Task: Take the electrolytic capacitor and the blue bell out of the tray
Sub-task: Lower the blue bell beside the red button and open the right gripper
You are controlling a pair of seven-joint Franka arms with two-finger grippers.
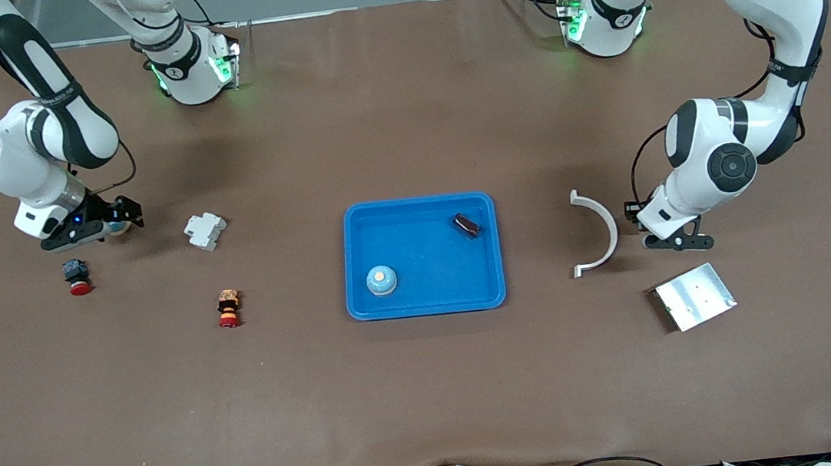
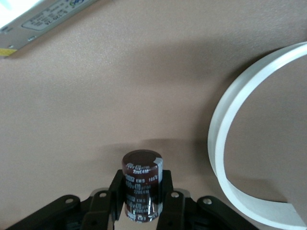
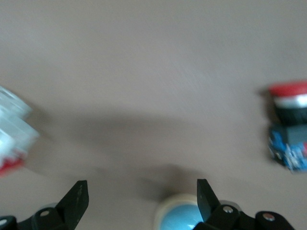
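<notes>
Left tool point(image 2: 140, 203) gripped a dark brown capacitor point(image 2: 141, 184) with a silver stripe and white print, over the table point(image 1: 431, 386) beside the white curved strip point(image 1: 599, 229). Right tool point(image 3: 139, 201) stood wide over a pale blue bell point(image 3: 180, 218), cut off at the frame edge. Blue tray point(image 1: 427, 305) already held another bell point(image 1: 382, 280) and a dark part point(image 1: 466, 224), too small to identify.
</notes>
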